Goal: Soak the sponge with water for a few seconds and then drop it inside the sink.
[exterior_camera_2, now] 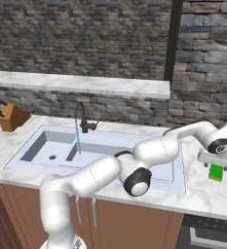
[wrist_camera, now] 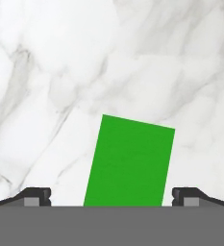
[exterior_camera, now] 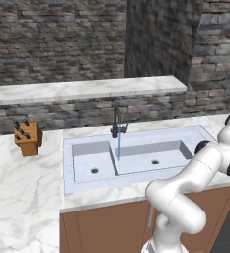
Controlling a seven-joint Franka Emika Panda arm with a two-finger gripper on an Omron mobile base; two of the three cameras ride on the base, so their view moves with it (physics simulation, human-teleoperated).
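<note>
Nearest the hand camera, the gripper (wrist_camera: 111,198) has its two dark fingertips (wrist_camera: 35,197) spread wide apart, with the sponge (wrist_camera: 129,161) lying between them on the marble counter (wrist_camera: 46,72), not yet pinched.

By size, the double-basin sink (exterior_camera: 190,132) comes first, set into the counter left of the sponge. Its dark faucet (exterior_camera: 116,121) is running, and the water (exterior_camera: 119,146) falls as a thin blue stream near the divider between the basins. A knife block (exterior_camera: 27,138) stands on the counter past the sink's far side. The sponge is smallest, on the counter just right of the sink rim.

It is probably light and soft and will squash under pressure, so a gentle pinch across its two long sides should suit.

The arm reaches far right, elbow bent low over the sink's right basin, wrist turned down over the sponge.
</note>
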